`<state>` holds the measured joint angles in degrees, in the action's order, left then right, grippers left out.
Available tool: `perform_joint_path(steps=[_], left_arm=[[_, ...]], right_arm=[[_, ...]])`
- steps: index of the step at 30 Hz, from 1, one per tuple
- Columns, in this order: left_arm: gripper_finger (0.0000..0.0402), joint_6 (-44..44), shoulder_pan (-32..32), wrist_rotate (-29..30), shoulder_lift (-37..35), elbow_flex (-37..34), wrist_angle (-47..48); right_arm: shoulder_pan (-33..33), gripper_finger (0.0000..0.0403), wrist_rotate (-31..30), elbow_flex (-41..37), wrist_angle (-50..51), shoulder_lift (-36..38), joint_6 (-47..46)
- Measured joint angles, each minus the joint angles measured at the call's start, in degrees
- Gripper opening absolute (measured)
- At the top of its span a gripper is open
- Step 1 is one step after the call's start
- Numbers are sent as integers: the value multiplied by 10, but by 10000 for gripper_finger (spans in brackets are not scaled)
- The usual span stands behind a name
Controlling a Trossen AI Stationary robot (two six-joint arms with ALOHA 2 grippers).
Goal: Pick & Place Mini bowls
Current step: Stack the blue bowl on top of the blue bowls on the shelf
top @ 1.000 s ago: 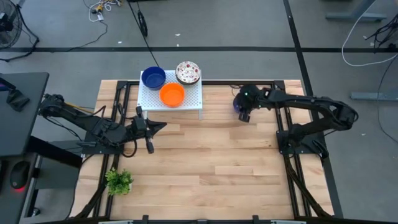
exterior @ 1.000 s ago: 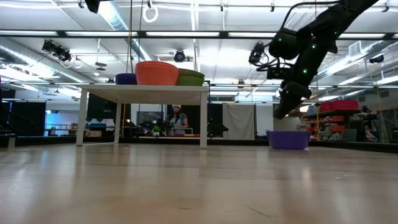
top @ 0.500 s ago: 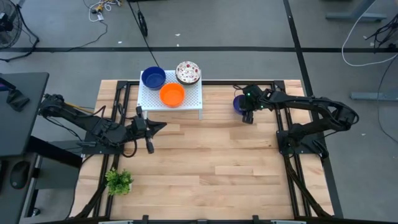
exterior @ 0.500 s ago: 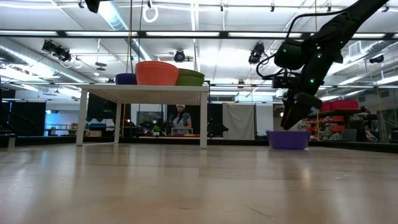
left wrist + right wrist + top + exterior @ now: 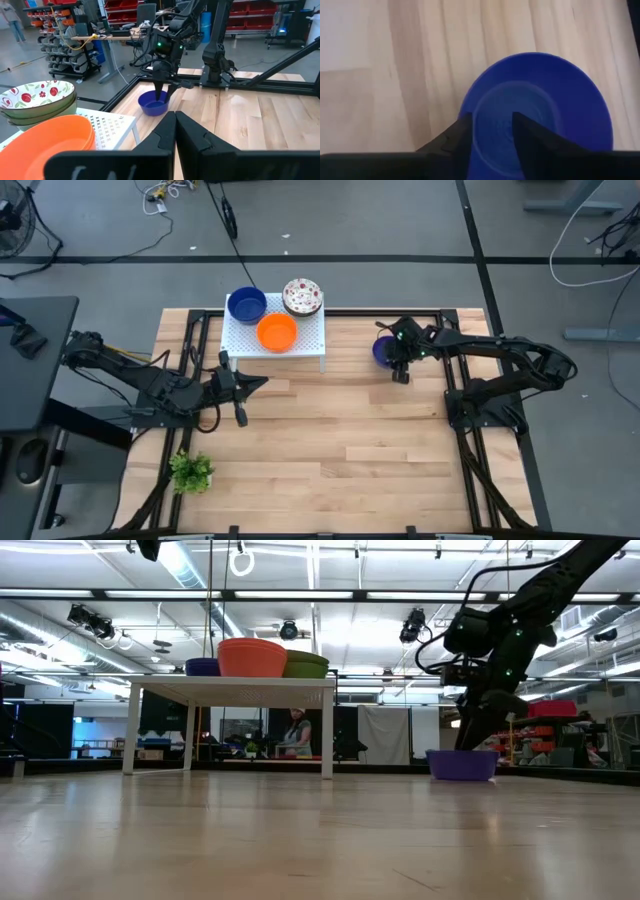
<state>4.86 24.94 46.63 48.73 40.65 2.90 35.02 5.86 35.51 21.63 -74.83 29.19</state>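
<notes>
A: So, starting at nine o'clock on the table [image 5: 340, 450]: the left gripper [image 5: 243, 386] is held high and stretched flat toward the middle, just in front of the white perforated rack [image 5: 300, 348]. Its fingers [image 5: 172, 131] are pressed together with nothing between them.

B: And the small green plant [image 5: 190, 471]?

A: Down at about seven o'clock, near the table's corner, well apart from everything else.

B: What sits on the rack?

A: Three bowls toward eleven o'clock. A blue bowl [image 5: 246, 305] on the far left corner, an orange bowl [image 5: 277, 332] nearer the middle of the rack, and a speckled white bowl [image 5: 302, 297] at the far right corner. From the left wrist view the speckled one [image 5: 36, 95] tops a small stack, with a greenish bowl under it.

B: Now the right side.

A: At about one o'clock a second blue bowl [image 5: 382, 351] stands on the bare wood, well apart from the rack. The right arm reaches in from three o'clock, elbow raised, wrist bent so the right gripper [image 5: 398, 363] points steeply down at that bowl.

B: Is it gripping the bowl?

A: The fingers [image 5: 530, 135] stand parted, one over the bowl's hollow [image 5: 535, 110], the other at or outside its rim. Whether a tip touches the inside I can't quite make out; in the low view the gripper [image 5: 470, 740] comes down to the rim of the bowl [image 5: 462, 764], which rests flat on the table.
</notes>
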Motion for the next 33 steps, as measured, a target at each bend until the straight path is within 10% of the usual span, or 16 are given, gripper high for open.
perform_joint_path(steps=[9, 21, 33], left_arm=[[16, -2, 0, 0, 0, 0, 0], [16, -2, 0, 0, 0, 0, 0], [16, -1, 0, 0, 0, 0, 0]], right_arm=[[-2, 141, 1, 37, 34, 0, -38], [-61, 237, 36, 61, 132, 0, -75], [-83, 209, -9, -1, 72, 0, -56]])
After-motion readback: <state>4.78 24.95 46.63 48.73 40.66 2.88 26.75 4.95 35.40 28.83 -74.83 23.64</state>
